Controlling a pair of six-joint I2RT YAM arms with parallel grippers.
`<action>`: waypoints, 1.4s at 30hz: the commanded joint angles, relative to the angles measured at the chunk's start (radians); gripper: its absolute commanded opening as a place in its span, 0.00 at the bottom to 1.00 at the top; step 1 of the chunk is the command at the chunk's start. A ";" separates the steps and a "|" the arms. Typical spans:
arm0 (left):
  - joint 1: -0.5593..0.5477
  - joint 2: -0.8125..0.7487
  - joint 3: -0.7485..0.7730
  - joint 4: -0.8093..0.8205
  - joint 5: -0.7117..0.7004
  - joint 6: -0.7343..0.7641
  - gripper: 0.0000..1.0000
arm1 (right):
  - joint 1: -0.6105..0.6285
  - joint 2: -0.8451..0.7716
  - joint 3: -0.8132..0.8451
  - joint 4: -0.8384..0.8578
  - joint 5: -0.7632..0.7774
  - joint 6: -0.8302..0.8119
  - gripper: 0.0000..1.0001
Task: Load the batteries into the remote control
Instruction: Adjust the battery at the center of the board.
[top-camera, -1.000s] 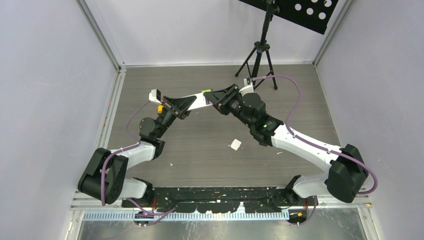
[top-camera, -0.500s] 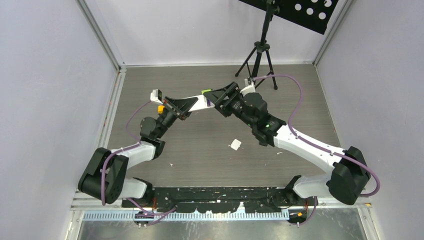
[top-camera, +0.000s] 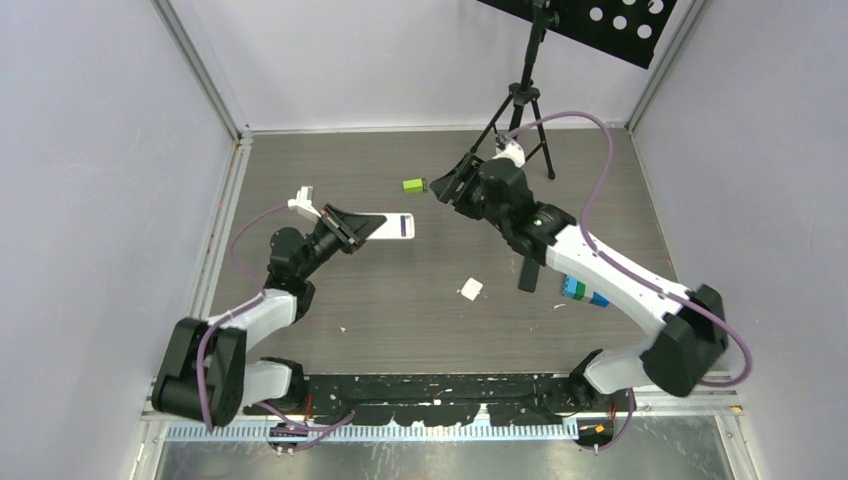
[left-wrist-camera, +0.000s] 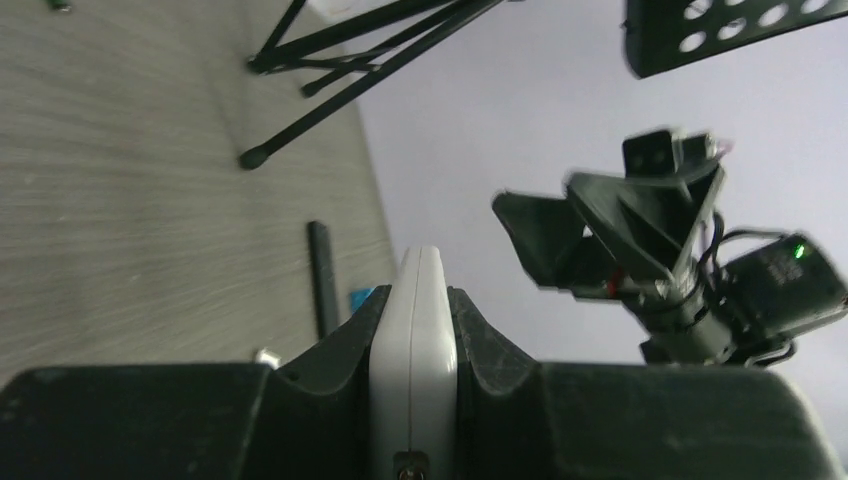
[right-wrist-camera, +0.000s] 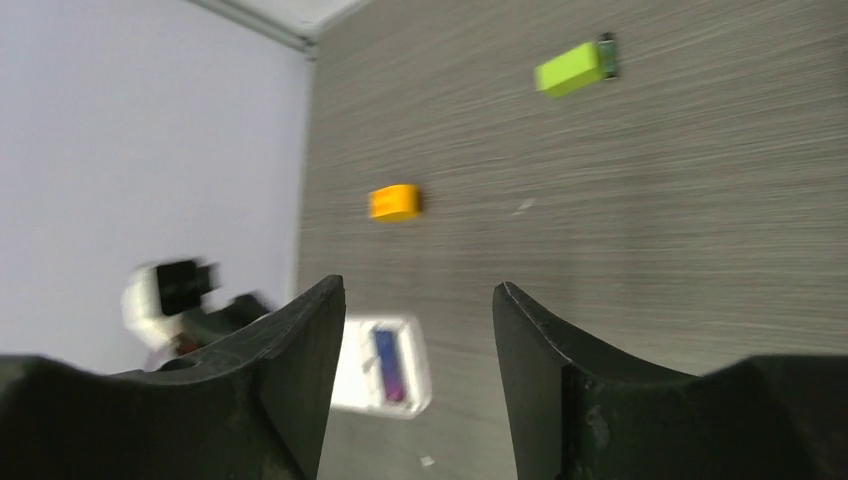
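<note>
My left gripper (top-camera: 362, 227) is shut on the white remote control (top-camera: 388, 226) and holds it off the floor. It grips the remote (left-wrist-camera: 420, 320) edge-on between both fingers. A blue-purple battery (top-camera: 402, 226) lies in the remote's open compartment (right-wrist-camera: 388, 365). My right gripper (top-camera: 443, 188) hangs open and empty just right of the remote (right-wrist-camera: 418, 292). A green battery (top-camera: 413, 185) lies on the floor just left of it (right-wrist-camera: 575, 68). A yellowish-orange block (right-wrist-camera: 393, 201) lies further left on the floor.
A black tripod (top-camera: 520, 100) stands at the back right behind the right arm. A dark strip (top-camera: 526, 272), a small white piece (top-camera: 470, 289) and a blue-green object (top-camera: 580, 290) lie near the right forearm. Grey walls close in both sides.
The two grippers were together over the remote; they have parted. The right gripper opened and drew back a little to the right. The left arm pulled the remote back towards the left.
</note>
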 joint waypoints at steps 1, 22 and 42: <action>0.008 -0.155 0.042 -0.367 0.054 0.268 0.00 | -0.041 0.176 0.108 -0.184 0.091 -0.162 0.60; 0.008 -0.082 0.276 -0.821 0.178 0.586 0.00 | -0.147 0.904 0.640 -0.107 0.039 -0.395 0.53; 0.008 -0.028 0.304 -0.819 0.169 0.611 0.00 | -0.138 1.038 0.754 -0.108 -0.007 -0.555 0.57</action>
